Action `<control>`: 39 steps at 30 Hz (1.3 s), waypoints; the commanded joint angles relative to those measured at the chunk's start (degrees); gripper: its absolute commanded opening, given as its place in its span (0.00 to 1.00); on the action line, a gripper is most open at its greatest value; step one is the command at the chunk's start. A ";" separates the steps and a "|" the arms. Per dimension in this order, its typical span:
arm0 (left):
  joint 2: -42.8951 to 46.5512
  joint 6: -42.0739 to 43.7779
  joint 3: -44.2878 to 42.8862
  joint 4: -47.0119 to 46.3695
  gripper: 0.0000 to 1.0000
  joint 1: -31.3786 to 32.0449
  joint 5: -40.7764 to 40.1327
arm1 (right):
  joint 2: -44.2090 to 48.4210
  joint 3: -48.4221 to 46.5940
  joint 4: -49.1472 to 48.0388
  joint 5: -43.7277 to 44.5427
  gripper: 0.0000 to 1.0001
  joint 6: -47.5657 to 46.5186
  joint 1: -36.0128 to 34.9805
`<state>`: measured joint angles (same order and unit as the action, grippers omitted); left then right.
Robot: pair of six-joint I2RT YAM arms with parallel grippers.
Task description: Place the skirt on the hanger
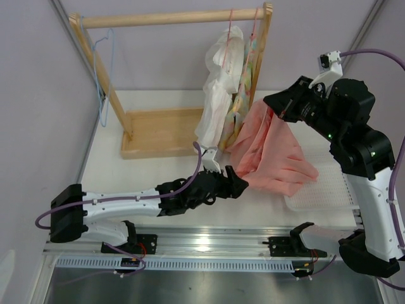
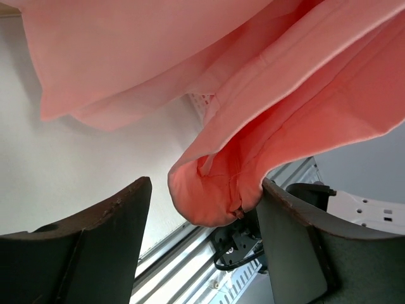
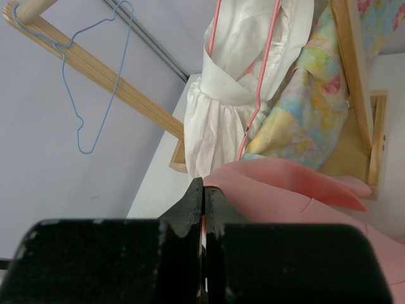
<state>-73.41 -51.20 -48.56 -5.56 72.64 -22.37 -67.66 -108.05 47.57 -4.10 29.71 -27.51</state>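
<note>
The salmon-pink skirt (image 1: pixel 278 152) hangs lifted over the table's right half. My right gripper (image 1: pixel 273 101) is shut on its top edge, and in the right wrist view the pads (image 3: pixel 203 190) pinch the pink cloth (image 3: pixel 297 190). My left gripper (image 1: pixel 239 179) is open at the skirt's lower left corner. In the left wrist view a hanging fold of the skirt (image 2: pixel 253 95) sits between the spread fingers of the left gripper (image 2: pixel 205 190), against the right one. The light-blue hanger (image 1: pixel 99 101) hangs empty at the rack's left end, also in the right wrist view (image 3: pixel 78 130).
A wooden rack (image 1: pixel 164 19) with a flat base (image 1: pixel 161 130) stands at the back. A white ruffled garment (image 1: pixel 218 95) and a pastel garment (image 1: pixel 243 88) hang on pink-red hangers (image 1: pixel 231 25) at its right end. A white tray (image 1: pixel 323 190) lies under the skirt's right side.
</note>
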 commanded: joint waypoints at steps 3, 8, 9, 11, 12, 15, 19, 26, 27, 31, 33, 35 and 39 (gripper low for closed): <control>-1.30 -1.27 -3.30 -3.40 0.69 0.48 -3.20 | -0.10 -3.57 -3.98 -0.12 0.00 -1.15 -0.44; 3.87 1.89 0.03 -8.23 0.68 0.57 -3.74 | -0.46 -4.98 -2.84 -0.03 0.00 -1.50 -0.53; 4.58 2.68 0.39 -8.58 0.69 0.48 -3.38 | -0.46 -4.98 -2.75 0.05 0.00 -1.59 -0.53; 6.77 3.38 1.53 -9.90 0.70 0.48 -1.90 | -0.28 -4.89 -2.66 0.32 0.00 -1.59 -0.62; 7.57 2.87 3.19 -10.17 0.71 0.57 -1.80 | -0.19 -4.72 -2.57 0.49 0.00 -1.59 -0.53; 9.41 1.19 3.38 -6.31 0.72 0.48 -3.91 | -0.19 -4.63 -2.48 0.76 0.00 -1.59 -0.62; 8.20 0.49 2.24 -2.54 0.70 0.22 -4.61 | -0.02 -4.63 -2.48 1.02 0.00 -1.59 -0.71; 1.78 -0.30 -0.92 -2.00 0.68 0.13 -2.68 | -0.54 -5.85 -2.13 0.94 0.00 -1.50 -0.79; 1.34 -0.83 -0.84 -2.00 0.68 0.13 -2.68 | -0.54 -5.94 -2.05 0.85 0.00 -1.41 -0.79; 0.37 -1.62 -0.31 -2.61 0.68 0.04 -2.77 | -0.54 -6.30 -1.87 0.76 0.00 -1.41 -0.97; -0.24 -1.27 -0.66 -3.05 0.69 -0.04 -1.80 | -0.63 -6.65 -1.69 0.85 0.00 -1.59 -1.06; -1.38 -1.01 -0.93 -3.58 0.68 -0.04 0.30 | -0.63 -6.65 -1.69 0.85 0.00 -1.68 -0.97; -1.83 -1.80 -1.28 -3.49 0.65 0.04 0.84 | -0.63 -6.38 -1.34 1.20 0.00 -1.85 -1.06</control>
<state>-75.05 -51.64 -47.48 -7.16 72.73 -22.68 -68.84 -111.70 49.84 -3.40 28.60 -28.14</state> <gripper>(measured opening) 0.661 0.012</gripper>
